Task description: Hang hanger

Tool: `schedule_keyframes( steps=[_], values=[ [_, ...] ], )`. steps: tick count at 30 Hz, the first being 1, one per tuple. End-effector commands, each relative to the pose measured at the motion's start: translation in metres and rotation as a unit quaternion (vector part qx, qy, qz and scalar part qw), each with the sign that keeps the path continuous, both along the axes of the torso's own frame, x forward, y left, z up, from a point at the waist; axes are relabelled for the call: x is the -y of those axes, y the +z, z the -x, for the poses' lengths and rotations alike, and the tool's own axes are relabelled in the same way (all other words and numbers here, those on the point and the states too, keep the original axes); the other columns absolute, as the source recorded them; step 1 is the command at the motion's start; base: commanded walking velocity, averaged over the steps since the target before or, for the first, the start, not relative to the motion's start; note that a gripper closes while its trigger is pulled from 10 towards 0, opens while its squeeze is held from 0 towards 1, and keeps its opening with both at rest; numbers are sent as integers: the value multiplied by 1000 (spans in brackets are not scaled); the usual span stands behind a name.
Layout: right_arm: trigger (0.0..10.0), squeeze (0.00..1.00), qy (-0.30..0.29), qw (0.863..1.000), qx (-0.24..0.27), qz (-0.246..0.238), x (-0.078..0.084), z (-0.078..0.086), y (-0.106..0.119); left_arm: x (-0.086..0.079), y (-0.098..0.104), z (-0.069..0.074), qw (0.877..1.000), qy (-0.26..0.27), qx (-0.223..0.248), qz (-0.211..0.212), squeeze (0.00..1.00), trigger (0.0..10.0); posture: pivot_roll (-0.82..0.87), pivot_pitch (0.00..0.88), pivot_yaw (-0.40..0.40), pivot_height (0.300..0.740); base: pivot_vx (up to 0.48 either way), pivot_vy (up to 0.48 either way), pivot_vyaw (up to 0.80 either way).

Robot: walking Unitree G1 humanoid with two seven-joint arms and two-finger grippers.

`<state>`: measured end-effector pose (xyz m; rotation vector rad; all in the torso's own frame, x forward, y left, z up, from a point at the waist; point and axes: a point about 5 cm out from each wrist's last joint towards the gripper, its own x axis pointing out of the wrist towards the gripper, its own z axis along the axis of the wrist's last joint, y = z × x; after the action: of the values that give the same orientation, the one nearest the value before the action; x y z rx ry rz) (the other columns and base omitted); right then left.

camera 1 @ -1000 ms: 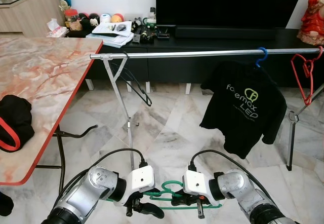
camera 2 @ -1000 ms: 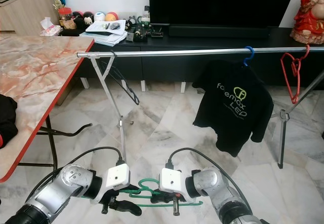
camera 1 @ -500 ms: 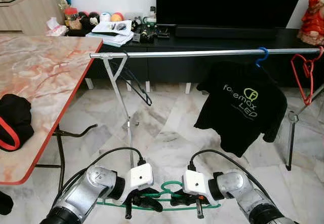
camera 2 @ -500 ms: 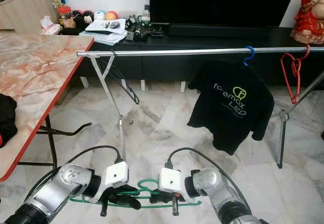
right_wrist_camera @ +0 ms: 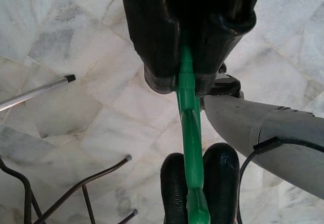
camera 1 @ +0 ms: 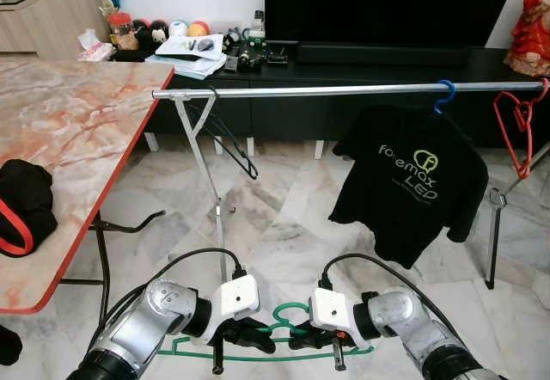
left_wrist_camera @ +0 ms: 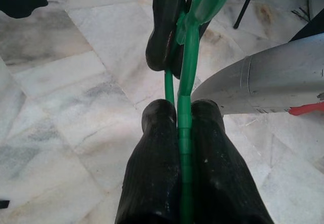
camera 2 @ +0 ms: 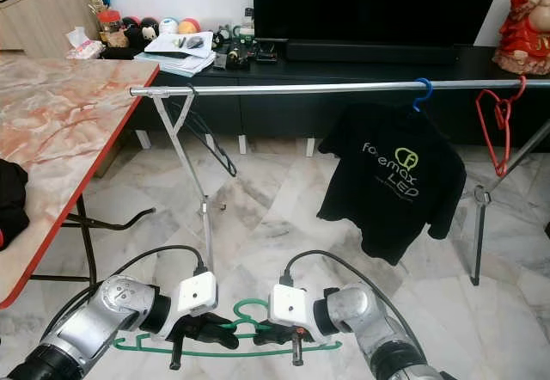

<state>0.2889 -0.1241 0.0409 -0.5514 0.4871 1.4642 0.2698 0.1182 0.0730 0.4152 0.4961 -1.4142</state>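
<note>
A green plastic hanger [camera 1: 275,358] is held low in front of me, level, its hook [camera 1: 290,313] pointing up between my two grippers. My left gripper [camera 1: 247,334] is shut on it just left of the hook; the left wrist view shows the pads [left_wrist_camera: 157,148] pressed on the green bar [left_wrist_camera: 185,148]. On the other side of the hook my right gripper [camera 1: 302,337] is shut on the hanger, the green bar [right_wrist_camera: 188,112] running out from its fingers [right_wrist_camera: 152,46]. The silver rail [camera 1: 344,90] runs across well above and beyond both grippers.
On the rail hang a black T-shirt [camera 1: 421,186] on a blue hanger, a red hanger [camera 1: 516,126] at the right end and a black wire hanger [camera 1: 232,144] at the left. The marble table [camera 1: 77,122] with a black bag [camera 1: 21,204] stands left; the TV console [camera 1: 361,62] is behind.
The left gripper's fingers have turned in and shut on the hanger beside the hook. The hanger's left end now reaches farther left. The T-shirt swung slightly.
</note>
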Motion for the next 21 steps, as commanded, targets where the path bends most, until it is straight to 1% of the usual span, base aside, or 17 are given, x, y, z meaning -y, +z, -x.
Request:
schedule_keyframes(
  steps=[1,3,4,5,6,7,10,15,17,19,21],
  values=[
    [10000,0,-15,1000,17,-14,1,-8,9,3,-2,4,1000,-17,-14,-1,0,0,-19,78,-4,740,0,0,0],
    [10000,0,-17,1000,14,-15,1,-8,9,3,-2,4,1000,-17,-14,-1,0,0,-19,78,-4,740,0,0,0],
    [10000,333,-19,1000,10,-15,2,-8,9,2,-2,4,1000,-18,-14,-1,0,0,-19,79,-4,740,0,0,0],
    [10000,333,-19,1000,10,-15,2,-8,9,2,-2,4,1000,-18,-14,-1,0,0,-19,79,-4,740,0,0,0],
    [10000,831,-19,1000,8,-16,2,-8,9,2,-2,4,1000,-18,-13,-1,0,0,-18,78,-5,740,0,0,0],
    [10000,1000,-20,1000,5,-16,3,-8,9,2,-2,4,1000,-19,-13,-2,0,0,-18,79,-4,740,0,0,0],
    [10000,1000,-18,1000,-3,-12,6,-6,7,1,-2,4,1000,-21,-11,-5,0,0,-18,79,-4,740,0,0,0],
    [10000,1000,-9,1000,-22,4,13,1,0,-4,-2,5,999,-38,-1,-29,0,0,-19,80,-4,740,0,0,0],
    [10000,1000,-8,1000,-23,6,14,2,-1,-4,-2,5,999,-40,0,-30,0,0,-19,80,-4,740,0,0,0],
    [10000,1000,-8,999,-33,33,21,9,-10,-10,-8,5,998,-41,6,-55,0,0,-16,79,-4,740,0,0,0],
    [10000,1000,-10,999,-34,41,23,10,-12,-12,-9,5,997,-42,7,-64,0,0,-16,80,-4,740,0,0,0]
  ],
)
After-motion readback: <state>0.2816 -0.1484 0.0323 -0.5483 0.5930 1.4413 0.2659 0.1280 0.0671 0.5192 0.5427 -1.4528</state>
